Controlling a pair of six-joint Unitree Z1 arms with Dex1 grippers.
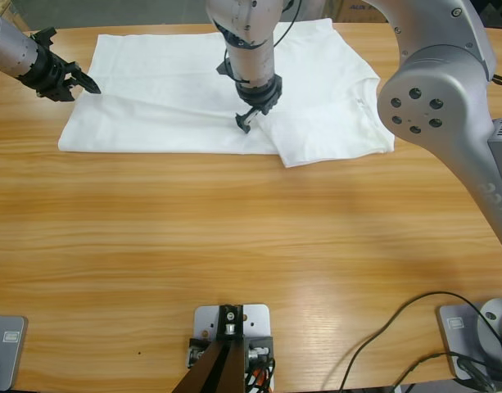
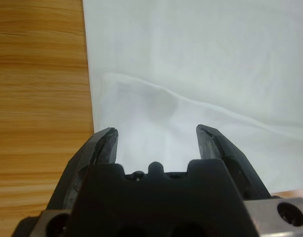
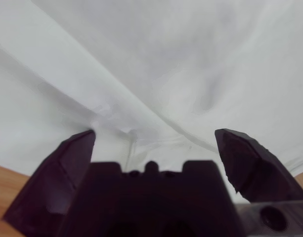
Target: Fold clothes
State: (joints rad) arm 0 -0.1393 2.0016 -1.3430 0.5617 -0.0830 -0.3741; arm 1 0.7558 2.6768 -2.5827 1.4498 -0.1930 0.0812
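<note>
A plain white cotton short-sleeved T-shirt (image 1: 185,90) is spread flat across the far half of the long wooden desk (image 1: 234,246); one part near the sleeve is already doubled over at its right end (image 1: 332,131); no lettering can be made out.

Left end effector (image 1: 74,82) is held at the shirt's left edge, jaws apart w/ nothing between them; in the left wrist view a shallow raised crease (image 2: 191,101) is seen just ahead of the jaws, bare wood beside the hem.

Right end effector (image 1: 244,121) is lowered onto the cloth near the middle, by the near hem; jaws spread wide, nothing gripped; in the right wrist view a ridge where layers overlap (image 3: 116,116) is seen between the jaws.

Step in hand, as judged: edges are to be pinched for the next fold. To be done well: hem should be taken low, close to the desk, so only the intended layers are caught; both grips should be closed before any lift; cloth should be kept taut btwn the two arms & carried over evenly so edges line up; the crease at left is best smoothed out, not folded in; risk of a skewed fold if one side is lifted alone.
</note>
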